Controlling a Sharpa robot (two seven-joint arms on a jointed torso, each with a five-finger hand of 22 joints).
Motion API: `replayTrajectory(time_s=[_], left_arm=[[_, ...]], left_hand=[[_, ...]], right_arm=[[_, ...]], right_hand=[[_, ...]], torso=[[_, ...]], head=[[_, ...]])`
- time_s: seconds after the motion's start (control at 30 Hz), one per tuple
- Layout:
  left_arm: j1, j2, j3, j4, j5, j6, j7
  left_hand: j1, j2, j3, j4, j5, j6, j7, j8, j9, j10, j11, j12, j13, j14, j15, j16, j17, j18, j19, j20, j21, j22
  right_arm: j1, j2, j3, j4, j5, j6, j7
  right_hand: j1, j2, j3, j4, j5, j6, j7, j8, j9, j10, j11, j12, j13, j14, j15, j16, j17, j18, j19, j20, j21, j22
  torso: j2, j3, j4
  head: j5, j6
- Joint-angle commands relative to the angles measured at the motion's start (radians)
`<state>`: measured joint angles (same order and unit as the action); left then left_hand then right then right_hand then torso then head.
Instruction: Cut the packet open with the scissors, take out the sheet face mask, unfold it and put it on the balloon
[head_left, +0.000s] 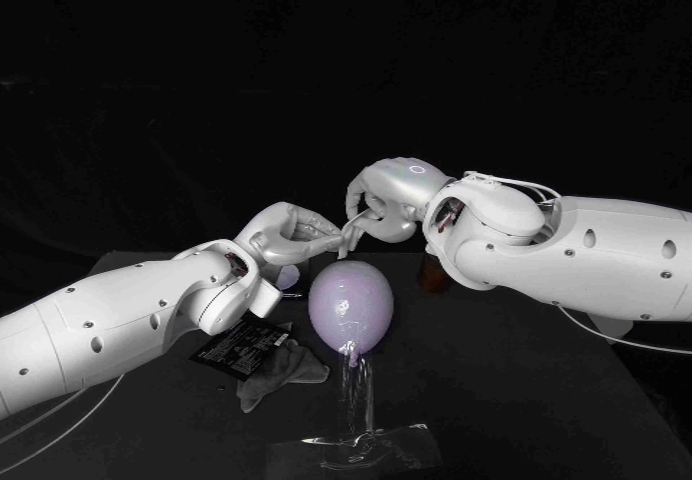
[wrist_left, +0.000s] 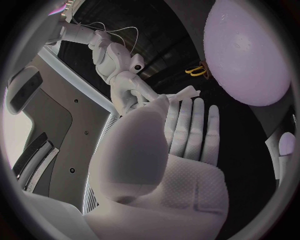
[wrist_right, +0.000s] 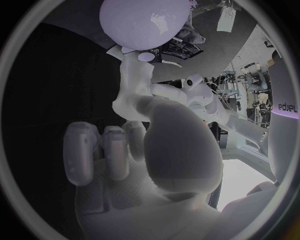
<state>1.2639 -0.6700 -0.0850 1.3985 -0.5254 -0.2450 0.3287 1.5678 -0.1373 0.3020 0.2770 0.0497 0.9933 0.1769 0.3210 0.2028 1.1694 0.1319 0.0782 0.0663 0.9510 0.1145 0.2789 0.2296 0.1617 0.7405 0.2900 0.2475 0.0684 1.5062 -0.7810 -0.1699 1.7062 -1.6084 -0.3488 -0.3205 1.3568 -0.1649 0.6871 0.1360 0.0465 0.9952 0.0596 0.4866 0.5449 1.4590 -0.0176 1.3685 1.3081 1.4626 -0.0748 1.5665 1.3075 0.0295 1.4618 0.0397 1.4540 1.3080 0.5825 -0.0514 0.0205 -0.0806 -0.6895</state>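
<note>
A pale lilac balloon (head_left: 352, 303) stands upright on a clear stand (head_left: 356, 440) at mid table. Just above and behind it my left hand (head_left: 294, 236) and right hand (head_left: 381, 212) meet fingertip to fingertip. Between them they pinch a thin, still folded white sheet mask (head_left: 351, 224). In the left wrist view the mask (wrist_left: 187, 93) sticks out past my left thumb, with the right hand (wrist_left: 122, 80) at its other end and the balloon (wrist_left: 245, 50) close by. The black packet (head_left: 244, 346) lies on the table under my left forearm. Orange scissors handles (wrist_left: 198, 70) lie behind the balloon.
A crumpled grey sheet (head_left: 283, 374) lies beside the packet, left of the stand. A small brown thing (head_left: 433, 274) sits on the table under my right forearm. Bare black table (head_left: 505, 400) stretches right of the stand.
</note>
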Motion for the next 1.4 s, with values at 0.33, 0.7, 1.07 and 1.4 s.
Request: replayTrajectory(time_s=[0.33, 0.7, 1.07, 1.4], left_arm=[[0.001, 0.002, 0.001, 0.005, 0.004, -0.006, 0.005], [0.001, 0.0, 0.001, 0.012, 0.035, -0.004, 0.015], [0.001, -0.007, 0.001, 0.028, 0.111, 0.036, 0.034], [0.0, -0.01, 0.001, 0.043, 0.198, 0.1, 0.043]], left_hand=[[0.058, 0.027, 0.091, -0.021, -0.001, 0.029, -0.007, 0.014, 0.013, 0.036, -0.009, -0.005, 0.001, 0.03, -0.005, -0.004, 0.012, 0.012, 0.024, 0.0, -0.006, 0.001], [0.044, 0.042, 0.179, -0.051, -0.001, 0.032, -0.025, 0.058, 0.057, 0.095, -0.029, 0.002, 0.004, 0.084, -0.024, -0.003, 0.03, 0.015, 0.041, -0.002, -0.001, 0.004], [0.002, 0.04, 0.242, -0.069, 0.0, 0.0, -0.033, 0.099, 0.119, 0.112, -0.034, -0.004, 0.007, 0.095, -0.027, -0.018, 0.043, 0.009, 0.046, -0.002, 0.003, 0.007], [-0.028, 0.037, 0.286, -0.096, 0.0, -0.027, -0.035, 0.127, 0.17, 0.113, -0.034, -0.005, 0.013, 0.095, -0.027, -0.026, 0.055, 0.008, 0.048, -0.003, 0.013, 0.012]], right_arm=[[0.001, 0.001, 0.001, 0.006, -0.019, 0.005, 0.002], [0.001, 0.004, 0.001, -0.003, -0.019, 0.011, 0.0], [0.0, 0.016, 0.001, -0.022, -0.006, 0.023, 0.007], [-0.002, 0.038, 0.0, -0.057, 0.021, 0.001, 0.023]], right_hand=[[0.003, 0.011, 0.004, 0.0, 0.002, 0.006, -0.001, 0.025, 0.033, 0.039, 0.001, 0.006, 0.157, 0.108, 0.0, 0.004, 0.263, -0.007, 0.066, -0.005, 0.006, 0.233], [0.003, 0.011, 0.004, 0.0, 0.002, 0.006, -0.001, 0.025, 0.033, 0.039, 0.001, 0.006, 0.157, 0.108, 0.0, 0.004, 0.263, -0.007, 0.066, -0.005, 0.006, 0.233], [0.0, 0.011, 0.005, -0.003, 0.002, 0.006, -0.001, 0.027, 0.033, 0.039, 0.002, 0.005, 0.157, 0.108, 0.001, 0.004, 0.263, -0.006, 0.064, -0.005, 0.001, 0.231], [-0.011, 0.01, 0.003, -0.002, 0.002, 0.0, 0.001, 0.025, 0.032, 0.024, 0.004, -0.036, 0.135, 0.108, 0.002, 0.004, 0.263, -0.003, 0.059, -0.004, -0.012, 0.228]], torso=[[0.0, 0.0004, -0.0003], [0.0, -0.0001, 0.0004], [0.001, -0.0001, -0.0001], [0.0, 0.0004, 0.0004]], head=[[0.001, -0.003], [0.0, -0.007], [0.001, -0.009], [0.002, -0.008]])
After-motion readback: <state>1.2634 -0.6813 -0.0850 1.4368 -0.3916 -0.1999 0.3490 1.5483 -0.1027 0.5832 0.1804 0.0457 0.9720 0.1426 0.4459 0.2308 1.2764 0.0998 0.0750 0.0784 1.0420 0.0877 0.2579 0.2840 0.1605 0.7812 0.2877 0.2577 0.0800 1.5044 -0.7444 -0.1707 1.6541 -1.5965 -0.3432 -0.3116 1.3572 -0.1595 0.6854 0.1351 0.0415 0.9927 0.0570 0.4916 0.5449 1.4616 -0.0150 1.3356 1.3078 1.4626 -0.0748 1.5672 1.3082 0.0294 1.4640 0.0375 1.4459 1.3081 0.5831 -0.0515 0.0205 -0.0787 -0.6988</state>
